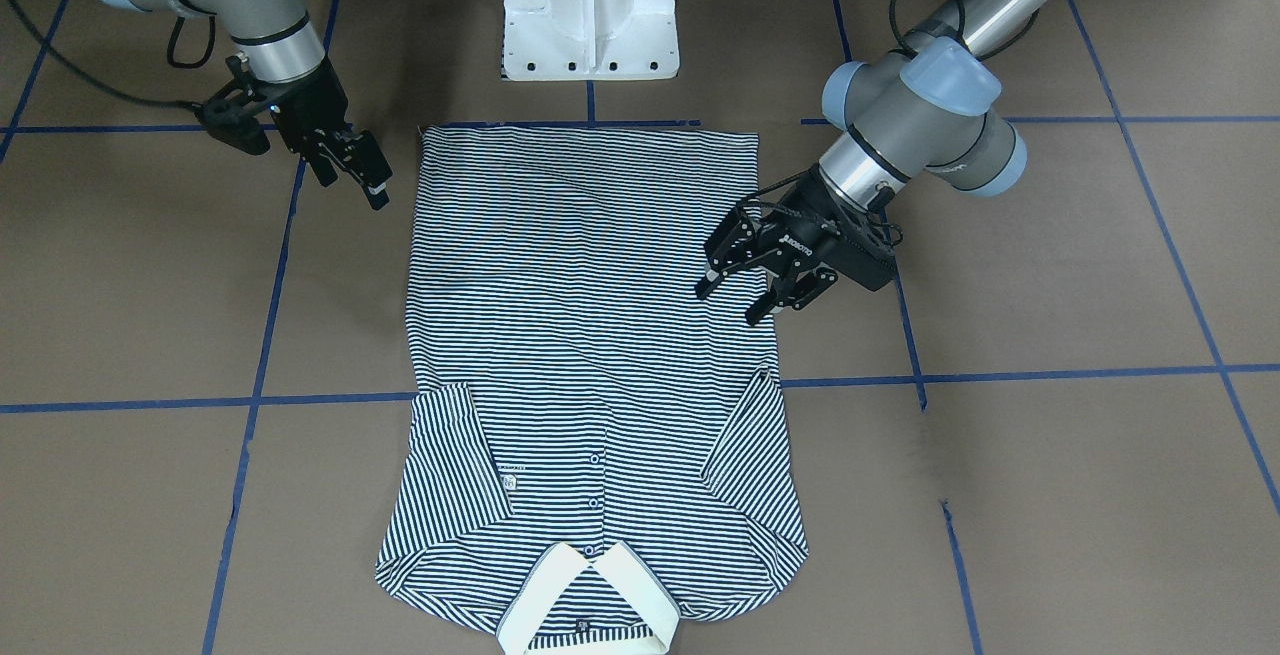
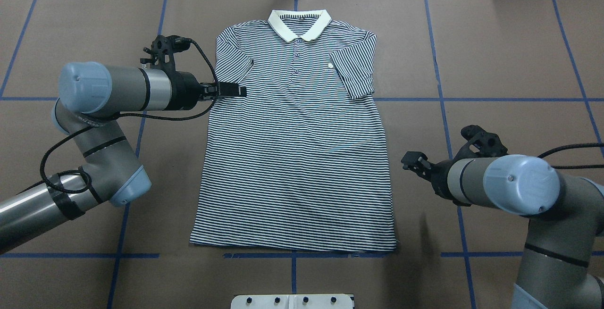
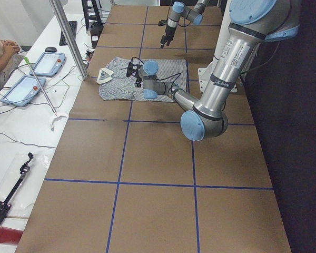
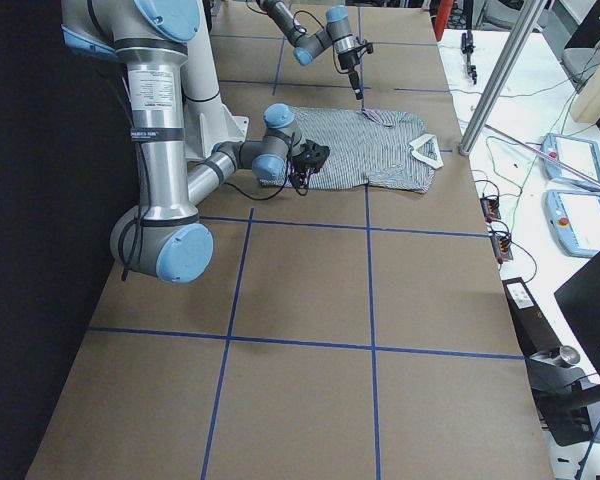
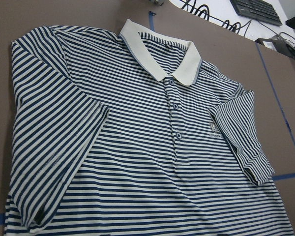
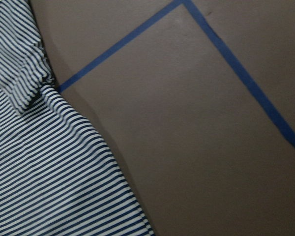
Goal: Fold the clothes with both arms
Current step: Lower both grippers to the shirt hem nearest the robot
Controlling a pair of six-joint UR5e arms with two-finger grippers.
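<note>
Left end effector is wide open with its fingers splayed and nothing between them. It hangs over the side edge of the polo shirt, just hem-ward of the turned-in sleeve. Whether the tips touch the cloth, I can't tell. Its wrist camera looks up the chest to the cream collar, which lies beyond it, away from the robot.

Over to the right end effector: fingers parted too, empty, and clear of the fabric. It sits over bare brown tabletop, with the shirt's other side edge near it, down toward the hem.

The shirt itself lies flat and face up between the two end effectors, with both sleeves turned in over the body.
</note>
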